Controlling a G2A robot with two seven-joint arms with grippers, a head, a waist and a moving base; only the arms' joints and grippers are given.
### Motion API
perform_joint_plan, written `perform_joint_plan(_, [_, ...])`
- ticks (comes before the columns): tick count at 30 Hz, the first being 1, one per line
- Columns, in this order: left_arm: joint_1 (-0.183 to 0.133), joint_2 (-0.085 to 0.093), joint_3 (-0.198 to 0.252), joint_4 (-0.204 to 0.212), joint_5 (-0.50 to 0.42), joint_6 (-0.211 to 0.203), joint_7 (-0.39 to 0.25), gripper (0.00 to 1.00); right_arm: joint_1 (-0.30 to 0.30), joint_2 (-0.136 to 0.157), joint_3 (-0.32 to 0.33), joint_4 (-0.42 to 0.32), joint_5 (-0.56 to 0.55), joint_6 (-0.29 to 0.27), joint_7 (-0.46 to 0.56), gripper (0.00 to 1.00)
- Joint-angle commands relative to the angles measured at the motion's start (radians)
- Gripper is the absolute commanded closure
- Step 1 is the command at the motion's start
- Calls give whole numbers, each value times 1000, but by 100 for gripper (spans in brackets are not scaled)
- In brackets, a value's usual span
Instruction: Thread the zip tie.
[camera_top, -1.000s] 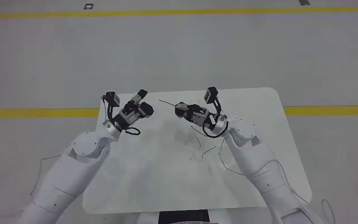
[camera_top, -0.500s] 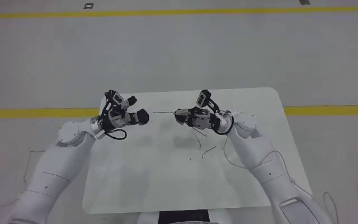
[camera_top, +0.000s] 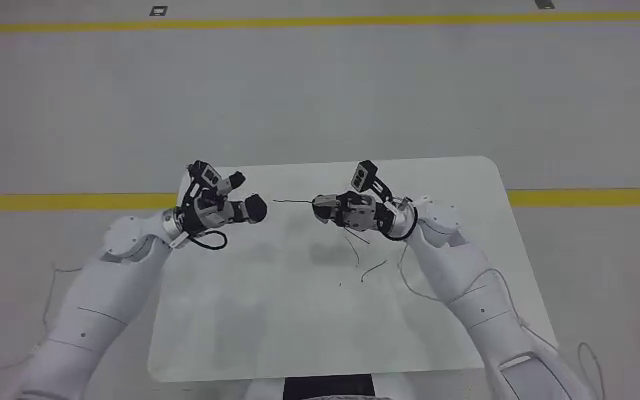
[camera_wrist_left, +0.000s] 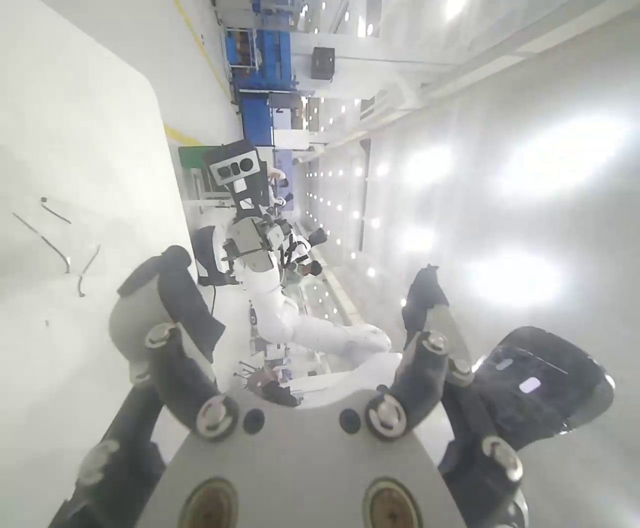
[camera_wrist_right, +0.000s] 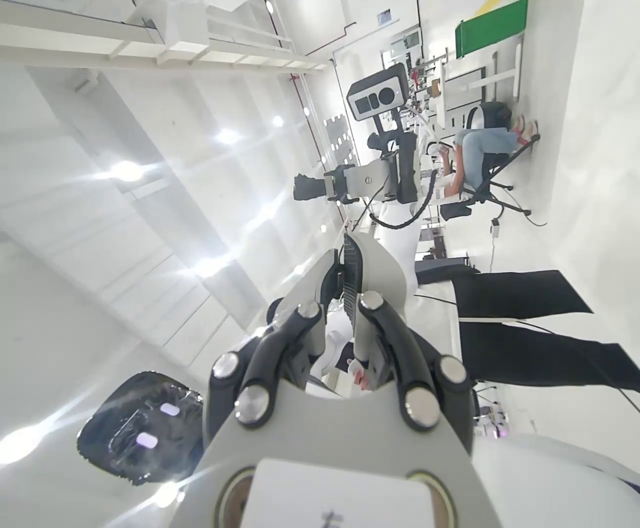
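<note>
Over the table (camera_top: 300, 320), zip tie (camera_top: 292, 201) clamped in right fingers (camera_wrist_right: 385, 272), tip pointing at left fingers (camera_wrist_left: 172, 300), spread apart.

Your robot wears glossy white arm shells (camera_top: 95, 300), with a thin black cable (camera_top: 212, 240) looped at each wrist. On the left gripper (camera_wrist_left: 300, 272), around its grey metal palm plate (camera_wrist_left: 300, 450), silver round screws (camera_wrist_left: 215, 417) pin black finger links (camera_wrist_left: 175, 360). The right gripper (camera_wrist_right: 344, 255) matches, adding a ribbed black pad (camera_wrist_right: 352, 270).

Scattered loose ties (camera_top: 352, 247) lie on the table (camera_top: 250, 320) near its middle. Just beyond the ties, the left gripper (camera_top: 248, 204) and right gripper (camera_top: 319, 204) face each other, and a thin zip tie (camera_top: 293, 201) spans part of the gap between them. To the left of the ties and nearer the robot, bare tabletop gives passing room.
</note>
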Motion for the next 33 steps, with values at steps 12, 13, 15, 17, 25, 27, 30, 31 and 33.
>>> perform_joint_plan(12, [-90, -20, 57, 125, -103, 51, -334, 0, 31, -9, -54, 49, 69, 10, 111, 100])
perform_joint_plan(13, [-99, -22, 69, 129, -100, 55, -334, 0, 37, -11, -64, 60, 75, 9, 119, 100])
perform_joint_plan(15, [-112, -24, 85, 135, -94, 56, -334, 0, 48, -16, -81, 75, 82, 5, 127, 100])
perform_joint_plan(17, [-125, -25, 99, 146, -100, 54, -334, 0, 60, -23, -103, 90, 91, -2, 132, 100])
perform_joint_plan(25, [-151, -31, 133, 171, -119, 40, -334, 0, 91, -44, -154, 134, 134, -18, 137, 100])
perform_joint_plan(27, [-151, -31, 133, 171, -119, 40, -334, 0, 91, -44, -154, 134, 134, -18, 137, 100])
perform_joint_plan(30, [-151, -31, 133, 171, -119, 40, -334, 0, 91, -44, -154, 134, 134, -18, 137, 100])
perform_joint_plan(31, [-147, -32, 136, 159, -114, 42, -316, 0, 89, -44, -154, 133, 132, -19, 130, 100])
perform_joint_plan(33, [-138, -32, 138, 140, -103, 45, -305, 0, 77, -42, -150, 107, 124, -26, 101, 100])
